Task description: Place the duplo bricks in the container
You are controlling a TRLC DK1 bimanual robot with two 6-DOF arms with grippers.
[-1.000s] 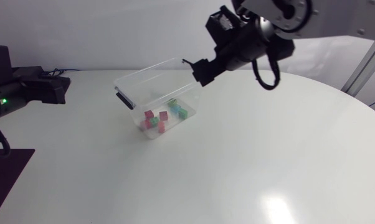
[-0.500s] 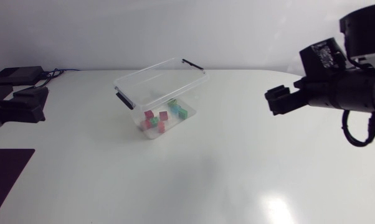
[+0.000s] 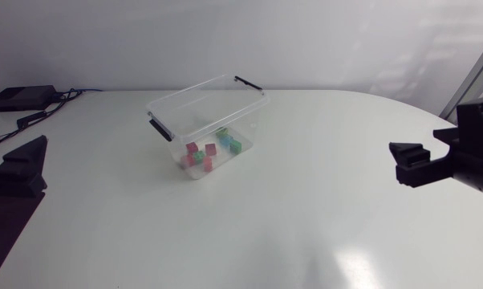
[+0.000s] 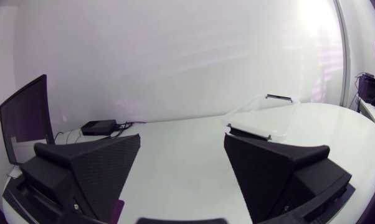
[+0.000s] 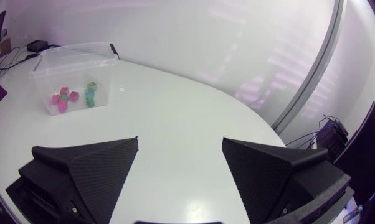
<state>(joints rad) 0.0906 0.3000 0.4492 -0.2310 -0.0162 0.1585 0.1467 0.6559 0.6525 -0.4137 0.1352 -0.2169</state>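
Clear plastic formed the container [image 3: 185, 112], an open-topped box with black clip handles [image 3: 157, 128] at its two ends, which stood on the white table [image 3: 306, 217] somewhat toward the left arm's side and toward the far edge. Inside it, on the floor of the box, lay the duplo bricks [image 3: 209, 151]: several pink-red ones, a couple of green and one teal, loosely heaped and touching one another, all within the walls. No brick showed on the bare table in any of the three views, so the task looked finished or as good as finished; nothing visible was left to pick up, though a brick hidden behind an arm could not be ruled out. The left gripper [image 4: 182, 143] hung well above the left edge of the table, well apart from the container, its two wedge fingers spread wide with nothing between them. The right gripper [image 5: 180, 142] sat at the right side, also well apart from the box and facing it across the table, its fingers likewise spread wide and empty. Judging by this, all that might have remained was for the arms to settle at rest.
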